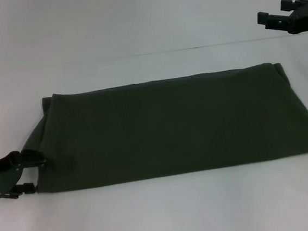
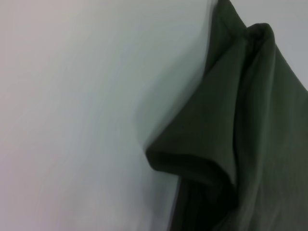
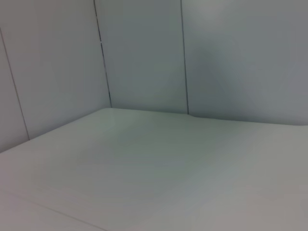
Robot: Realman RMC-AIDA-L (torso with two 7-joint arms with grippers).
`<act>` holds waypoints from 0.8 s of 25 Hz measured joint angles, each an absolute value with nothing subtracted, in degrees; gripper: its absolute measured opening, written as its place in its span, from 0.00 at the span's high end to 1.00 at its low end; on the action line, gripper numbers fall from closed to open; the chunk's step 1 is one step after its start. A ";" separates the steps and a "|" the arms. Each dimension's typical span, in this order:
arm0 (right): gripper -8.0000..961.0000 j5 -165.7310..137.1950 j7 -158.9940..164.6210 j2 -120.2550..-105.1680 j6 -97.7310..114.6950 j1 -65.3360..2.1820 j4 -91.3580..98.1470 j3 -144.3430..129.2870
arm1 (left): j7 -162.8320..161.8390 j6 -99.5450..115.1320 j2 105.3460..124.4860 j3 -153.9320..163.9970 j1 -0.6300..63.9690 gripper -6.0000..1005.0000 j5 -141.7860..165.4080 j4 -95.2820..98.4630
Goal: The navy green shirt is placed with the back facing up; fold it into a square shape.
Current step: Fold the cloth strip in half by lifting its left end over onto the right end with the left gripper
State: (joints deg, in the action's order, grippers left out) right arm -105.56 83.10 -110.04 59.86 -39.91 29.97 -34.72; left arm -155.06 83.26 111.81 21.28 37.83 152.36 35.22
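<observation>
Navy green shirt (image 1: pixel 171 127) first: it lies flat on the white table (image 1: pixel 153 219) in front of me, already doubled into a long band that runs from my left side across to my right. Its near edge is a straight line; its far edge is a straight line too, with a second layer of cloth showing just along it.

Nearest to me, low on my left, is my left gripper (image 1: pixel 33 171). Its two fingers stand apart, one above the other as my head camera sees them, and the left end of the shirt sits right at their tips; I cannot tell whether any cloth actually lies between them. My left wrist camera shows that same end of the navy green shirt (image 2: pixel 240 144) close up: a corner of fabric is curled over on itself, with several soft folds stacked behind it and bare table (image 2: pixel 72 120) beside it.

Farther off, the right end of the band has rounded corners and rests on the table alone.

Farthest away, high on my right, my right gripper (image 1: pixel 275 14) hangs above the table, well apart from the shirt, fingers spread and holding nothing. Its wrist camera shows only the table (image 3: pixel 154 173) and pale wall panels (image 3: pixel 144 53).
</observation>
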 joint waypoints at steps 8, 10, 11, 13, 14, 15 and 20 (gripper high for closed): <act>0.10 -105.55 83.05 -110.03 59.86 -39.99 30.11 -34.71 | -155.19 83.12 111.76 21.27 38.27 0.19 152.44 34.04; 0.10 -105.50 83.05 -110.03 59.86 -39.99 30.15 -34.71 | -155.23 83.22 111.75 21.27 38.34 0.20 152.45 33.92; 0.10 -105.45 83.05 -110.03 59.86 -39.99 30.15 -34.71 | -155.25 83.29 111.74 21.27 38.37 0.20 152.44 33.85; 0.10 -105.41 83.05 -110.03 59.86 -39.99 30.15 -34.71 | -155.31 83.24 111.73 21.27 38.48 0.20 152.33 33.71; 0.10 -105.41 83.05 -110.04 59.86 -39.99 30.15 -34.71 | -155.32 83.13 111.73 21.27 38.55 0.20 152.30 33.63; 0.10 -105.40 83.05 -110.06 59.86 -39.99 30.15 -34.71 | -155.32 82.89 111.75 21.27 38.67 0.20 152.23 33.45; 0.10 -105.37 83.05 -110.12 59.86 -39.99 30.15 -34.71 | -155.35 81.66 111.87 21.27 39.11 0.21 152.03 32.55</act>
State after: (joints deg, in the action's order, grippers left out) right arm -105.37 83.06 -110.12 59.86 -39.99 30.15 -34.71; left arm -155.35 81.66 111.87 21.27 39.11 152.03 32.55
